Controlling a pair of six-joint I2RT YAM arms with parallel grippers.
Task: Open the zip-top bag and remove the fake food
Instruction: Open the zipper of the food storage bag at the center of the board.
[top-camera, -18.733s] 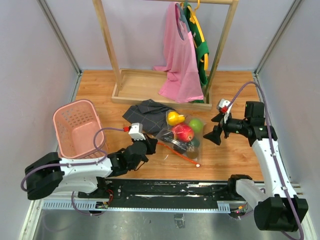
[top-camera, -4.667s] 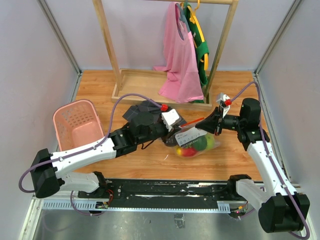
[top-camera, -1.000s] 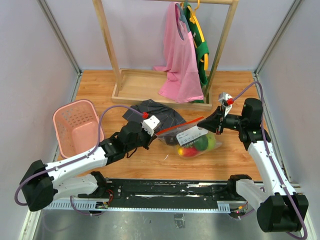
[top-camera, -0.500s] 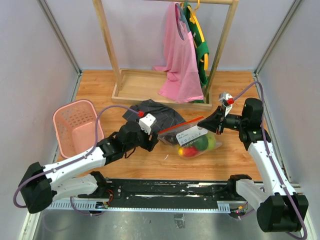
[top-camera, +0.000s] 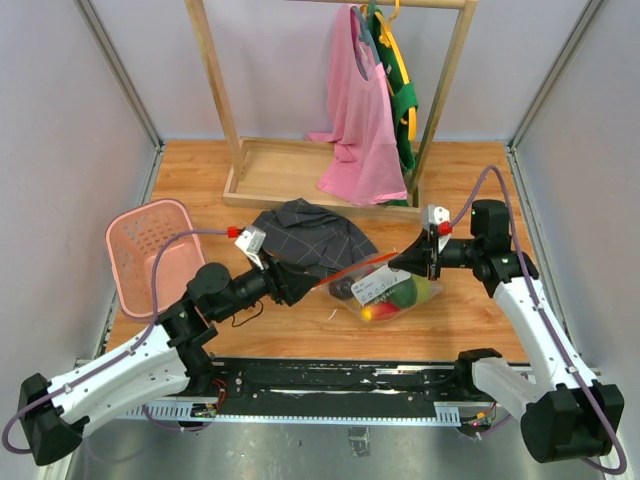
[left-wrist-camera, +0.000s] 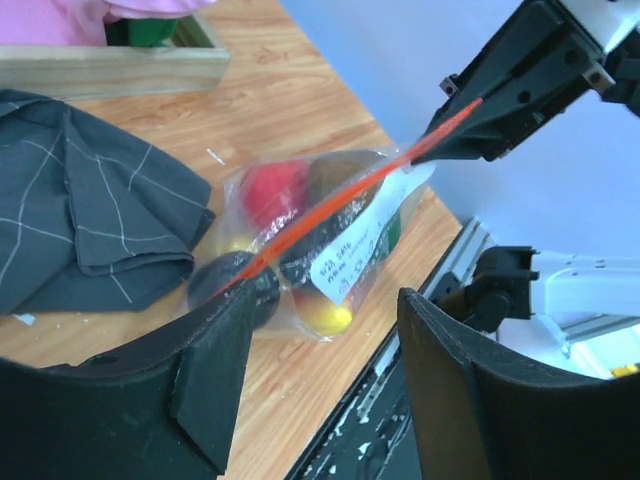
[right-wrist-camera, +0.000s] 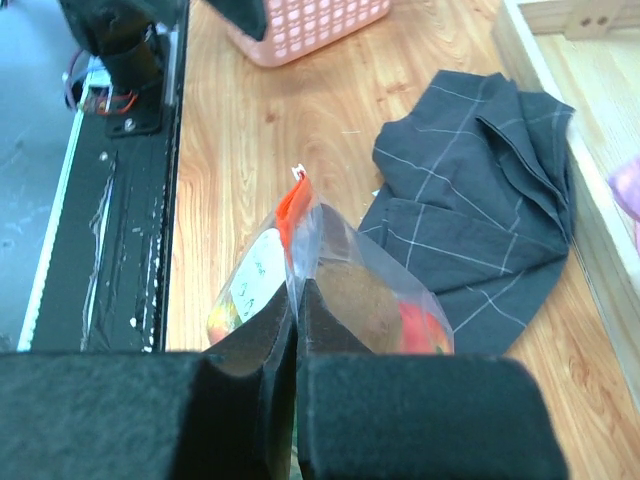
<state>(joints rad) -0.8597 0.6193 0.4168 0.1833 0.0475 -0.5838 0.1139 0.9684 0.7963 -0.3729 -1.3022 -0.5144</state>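
The clear crinkly zip-top bag (top-camera: 380, 290) of glossy plastic fruits (top-camera: 402, 292) sits mid wooden tabletop (top-camera: 460, 312), slightly to the right, its orange strip pinched in the closed right tool (top-camera: 398, 263). The left tool (top-camera: 300, 286), fingers spread wide and holding nothing, is near the strip's other end.

The bag (top-camera: 388, 290) is clear plastic, with an orange-red strip (left-wrist-camera: 330, 205) along its mouth and a white label (left-wrist-camera: 355, 258) bearing dark writing. Through it show a red fruit (left-wrist-camera: 272, 190), a yellow fruit (left-wrist-camera: 325, 318), a brownish fruit (right-wrist-camera: 350, 295), a lime green fruit (top-camera: 424, 290) and a blackish fruit (left-wrist-camera: 222, 282).

The cloth (top-camera: 305, 240) is dark grey, checked with thin pale lines. The basket (top-camera: 135, 245) is pink. The bench (top-camera: 470, 310) is orange-brown wood grain.

A pink top (top-camera: 360, 130) hangs beside a green garment (top-camera: 405, 125) with yellow trim, on a pale wooden rack (top-camera: 212, 90).

The left pincer (top-camera: 300, 285) and right pincer (top-camera: 395, 263) are black. The left arm (top-camera: 120, 365) and right arm (top-camera: 535, 330) are white.
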